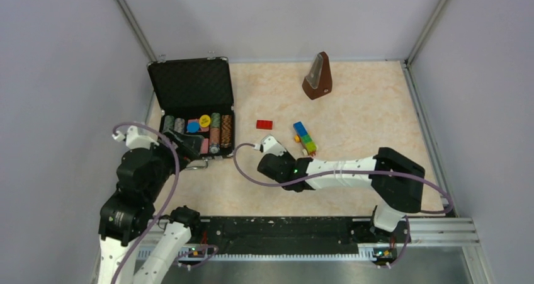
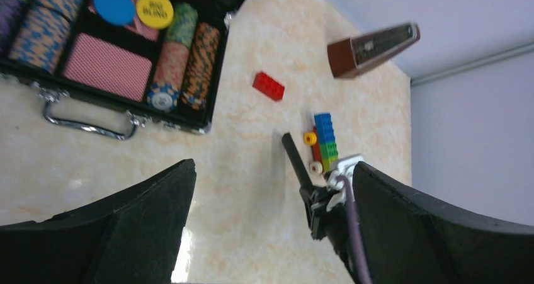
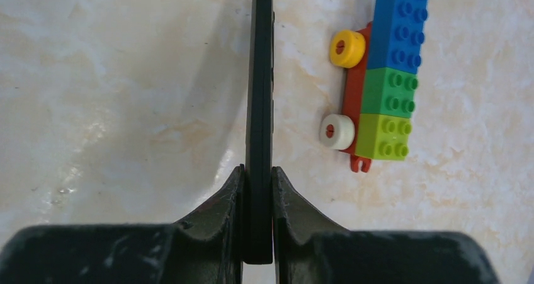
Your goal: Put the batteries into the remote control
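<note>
Marble tabletop [image 3: 94, 76]; right pincer [image 3: 258, 186] clamps remote [image 3: 261, 76] edge-on, axis straight ahead; left pincer [image 2: 274, 166] apart.

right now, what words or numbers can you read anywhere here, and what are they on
"BIG BLIND": on the yellow chip in the case, slightly blurred.
Metronome: the markings on its face are too blurred to read.
Blue chip: no print that I can make out.
Remote: seen edge-on, so no label shows.

An open black case [image 1: 192, 85] holds chips [image 1: 220, 130]. Near it lie a red brick [image 1: 264, 124], a toy train [image 1: 305, 138], a metronome [image 1: 318, 77].
</note>
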Controlling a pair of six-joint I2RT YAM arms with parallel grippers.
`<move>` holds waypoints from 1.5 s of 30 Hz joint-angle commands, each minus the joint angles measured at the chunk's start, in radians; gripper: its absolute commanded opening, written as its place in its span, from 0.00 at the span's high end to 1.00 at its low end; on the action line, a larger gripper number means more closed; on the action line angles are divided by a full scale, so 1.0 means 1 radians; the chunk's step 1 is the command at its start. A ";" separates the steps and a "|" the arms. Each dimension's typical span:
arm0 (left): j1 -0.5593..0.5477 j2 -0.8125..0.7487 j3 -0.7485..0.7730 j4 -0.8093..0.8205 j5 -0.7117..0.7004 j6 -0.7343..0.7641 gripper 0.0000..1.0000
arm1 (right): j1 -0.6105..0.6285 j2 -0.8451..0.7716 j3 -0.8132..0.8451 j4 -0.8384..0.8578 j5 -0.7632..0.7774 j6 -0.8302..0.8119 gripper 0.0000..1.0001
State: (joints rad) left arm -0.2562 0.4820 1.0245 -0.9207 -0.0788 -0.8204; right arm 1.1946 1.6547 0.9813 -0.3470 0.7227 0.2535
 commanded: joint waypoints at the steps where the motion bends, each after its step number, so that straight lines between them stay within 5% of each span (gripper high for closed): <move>1: 0.001 -0.031 0.102 -0.062 -0.191 0.086 0.01 | 0.045 0.094 0.045 -0.041 -0.004 0.021 0.78; 5: 0.000 -0.048 0.139 -0.077 -0.206 0.098 0.01 | 0.073 0.164 0.054 -0.045 -0.015 0.046 0.64; 14: 0.000 -0.077 0.149 -0.113 -0.196 0.105 0.02 | 0.102 0.193 0.072 -0.069 -0.053 0.120 0.51; 22: 0.000 -0.091 0.132 -0.126 -0.031 0.141 0.01 | 0.102 -0.091 0.073 -0.192 -0.168 0.285 0.25; 25: 0.001 -0.109 0.122 -0.152 -0.018 0.127 0.01 | 0.102 -0.279 0.048 -0.278 -0.145 0.400 0.01; 35: 0.000 -0.273 0.062 -0.204 -0.094 0.097 0.01 | 0.091 -0.912 0.066 -0.819 0.106 0.887 0.01; 45: 0.000 -0.401 -0.002 -0.241 -0.119 0.057 0.01 | 0.091 -1.344 0.148 -0.968 0.200 0.961 0.01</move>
State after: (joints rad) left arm -0.2562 0.1043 1.0348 -1.1515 -0.1772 -0.7433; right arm 1.2842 0.3603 1.0676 -1.1934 0.8650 1.1446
